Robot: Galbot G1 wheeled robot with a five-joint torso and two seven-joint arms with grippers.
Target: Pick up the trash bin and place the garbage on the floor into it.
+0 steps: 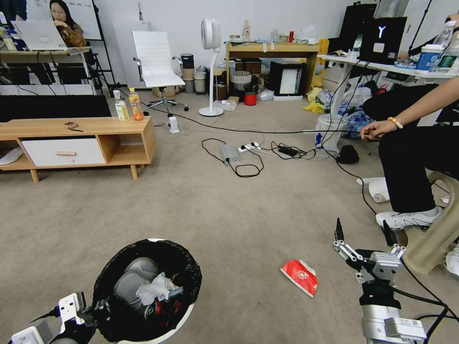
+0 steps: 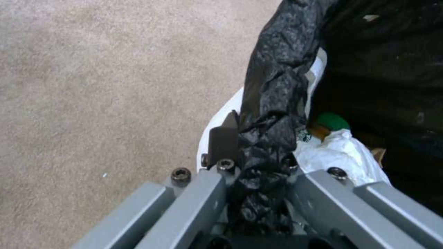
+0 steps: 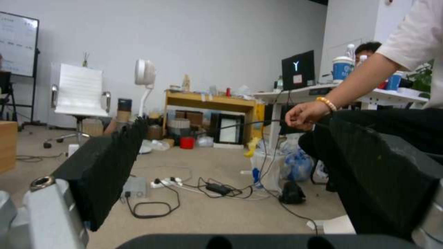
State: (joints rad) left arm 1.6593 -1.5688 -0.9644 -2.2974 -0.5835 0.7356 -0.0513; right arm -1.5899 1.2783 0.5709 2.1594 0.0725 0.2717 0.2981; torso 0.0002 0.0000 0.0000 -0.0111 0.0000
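Trash bin (image 1: 143, 291), white with a crinkled black liner, is sitting at about seven o'clock in the head view, already holding tissues, a green-capped bottle and a crushed can. The left gripper (image 2: 256, 152) is pinching its rim, one finger outside on the white wall and the liner bunched between the jaws. The right gripper (image 1: 364, 231) is hovering at about four o'clock with its fingers spread wide and nothing between them, pointing away from the robot. A flat red packet (image 1: 300, 275) is lying on the carpet (image 1: 229, 210) just left of it, showing a white logo too small to read. Since the hold is on one edge only, the bin could be tipping or the slick liner slipping out.
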